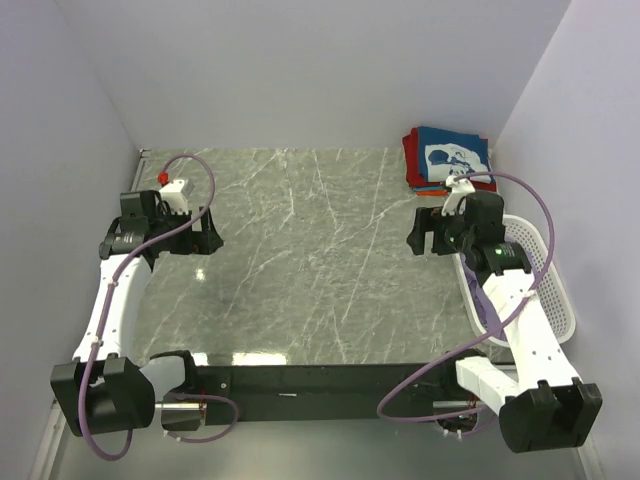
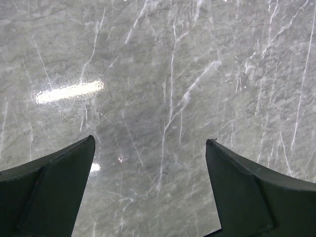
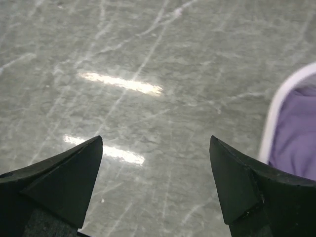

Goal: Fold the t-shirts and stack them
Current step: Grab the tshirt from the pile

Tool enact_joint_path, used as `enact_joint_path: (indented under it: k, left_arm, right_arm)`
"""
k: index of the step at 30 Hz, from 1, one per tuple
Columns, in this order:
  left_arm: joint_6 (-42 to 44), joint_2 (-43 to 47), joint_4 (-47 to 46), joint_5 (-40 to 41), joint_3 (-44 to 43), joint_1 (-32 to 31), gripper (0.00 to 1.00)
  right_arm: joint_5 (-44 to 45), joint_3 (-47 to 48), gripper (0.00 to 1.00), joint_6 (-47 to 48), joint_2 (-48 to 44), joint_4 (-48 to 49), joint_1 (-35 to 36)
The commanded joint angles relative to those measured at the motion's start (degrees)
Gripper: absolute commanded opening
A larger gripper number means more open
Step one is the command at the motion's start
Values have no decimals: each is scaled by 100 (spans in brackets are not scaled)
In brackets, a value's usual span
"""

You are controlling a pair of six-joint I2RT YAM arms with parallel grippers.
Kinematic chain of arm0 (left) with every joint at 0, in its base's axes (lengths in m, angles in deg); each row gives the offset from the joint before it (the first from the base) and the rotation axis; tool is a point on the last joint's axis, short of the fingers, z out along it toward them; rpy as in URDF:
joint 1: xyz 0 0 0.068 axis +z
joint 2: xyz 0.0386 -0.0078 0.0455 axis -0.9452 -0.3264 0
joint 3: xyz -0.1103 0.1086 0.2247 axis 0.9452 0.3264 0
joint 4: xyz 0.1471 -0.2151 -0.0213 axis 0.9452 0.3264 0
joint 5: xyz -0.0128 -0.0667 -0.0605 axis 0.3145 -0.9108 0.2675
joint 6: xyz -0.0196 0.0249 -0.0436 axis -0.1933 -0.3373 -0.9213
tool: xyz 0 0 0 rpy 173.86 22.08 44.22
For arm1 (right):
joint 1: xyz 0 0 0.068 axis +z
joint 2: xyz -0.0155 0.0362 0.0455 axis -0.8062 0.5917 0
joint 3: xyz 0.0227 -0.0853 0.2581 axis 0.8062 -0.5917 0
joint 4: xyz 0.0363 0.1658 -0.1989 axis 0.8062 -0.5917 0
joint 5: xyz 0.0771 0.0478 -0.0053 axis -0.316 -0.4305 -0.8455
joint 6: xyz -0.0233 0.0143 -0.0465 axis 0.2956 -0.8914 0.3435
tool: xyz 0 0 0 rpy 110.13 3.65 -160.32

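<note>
- Left gripper point(image 1: 204, 238), right gripper point(image 1: 421, 236): 2, both spread, empty.
- Stack point(image 1: 418, 165), navy tee point(image 1: 455, 152) on top: 1, beyond right gripper.
- Basket point(image 1: 552, 285) holding 1 lavender tee point(image 3: 296, 143): 1, beside right gripper.

1. The grey-green marble-patterned tabletop point(image 1: 300, 250) looks polished and smooth, throwing back light as bright glossy streaks.
2. At 1 o'clock, the folded navy blue cloth t-shirt with a white print point(image 1: 455, 155) looks soft and matt, as does the red cloth t-shirt point(image 1: 411, 158) under it.
3. At 3 o'clock, the white perforated plastic basket point(image 1: 555, 290) has a smooth, faintly shiny rim; the lavender-purple cloth t-shirt point(image 3: 298, 133) inside looks matt.
4. The left gripper's dark wedge-shaped fingers point(image 2: 49, 192) and the right gripper's dark fingers point(image 3: 59, 182) look like matt hard plastic.
5. The white arm shells point(image 1: 110, 305) look like smooth plastic; the purple cables point(image 1: 545, 215) have a smooth sheath.
</note>
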Motion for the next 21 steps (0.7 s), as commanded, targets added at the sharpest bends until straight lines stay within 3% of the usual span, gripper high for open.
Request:
enact_joint_path:
  k: [1,4,8,15,21]
  left_arm:
    - [155,207,-153,-177,-252,-4,99]
    - [313,-73,145,-334,-584,-4,99]
    - [384,-276,418,-519,-876,-4,99]
    - [472,-311,436,-686,-1026,-4,99]
    - [542,-461,533,-845,-1122,-4,100]
  right_arm:
    - [743,754,95,316,234,-319,-41]
    - [1080,1581,95,737,901,-1067,-303]
    - [790,2109,95,1335,1219,-1621,-1409]
    - [694,1996,97,2487,2115,-1956,-3062]
    - [781,1565,97,2585,3354,-1615,-3688]
